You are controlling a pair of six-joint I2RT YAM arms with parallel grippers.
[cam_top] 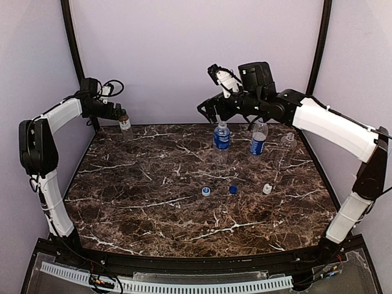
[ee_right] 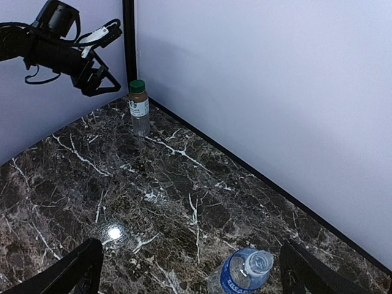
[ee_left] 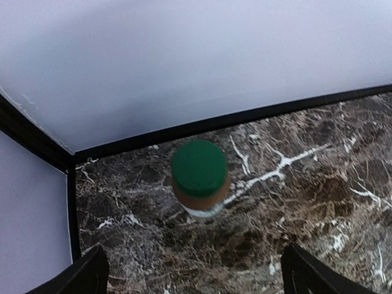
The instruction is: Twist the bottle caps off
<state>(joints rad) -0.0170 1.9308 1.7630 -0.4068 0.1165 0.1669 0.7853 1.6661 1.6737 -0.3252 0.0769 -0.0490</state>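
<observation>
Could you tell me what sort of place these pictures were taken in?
Most likely a robotics lab test cell: two robot arms are bolted at the near edge of a marble-patterned table, plain lilac panels in a black frame enclose it, and bottles and loose caps sit on it.

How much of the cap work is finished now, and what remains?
Done, it seems: a blue-and-white cap, a blue cap and a white cap lie loose on the table, and the blue-labelled bottle below the right tool has an open mouth. In hand: nothing; both tools stand open, the left tool facing the brownish bottle. Left: its green cap is still on.
</observation>
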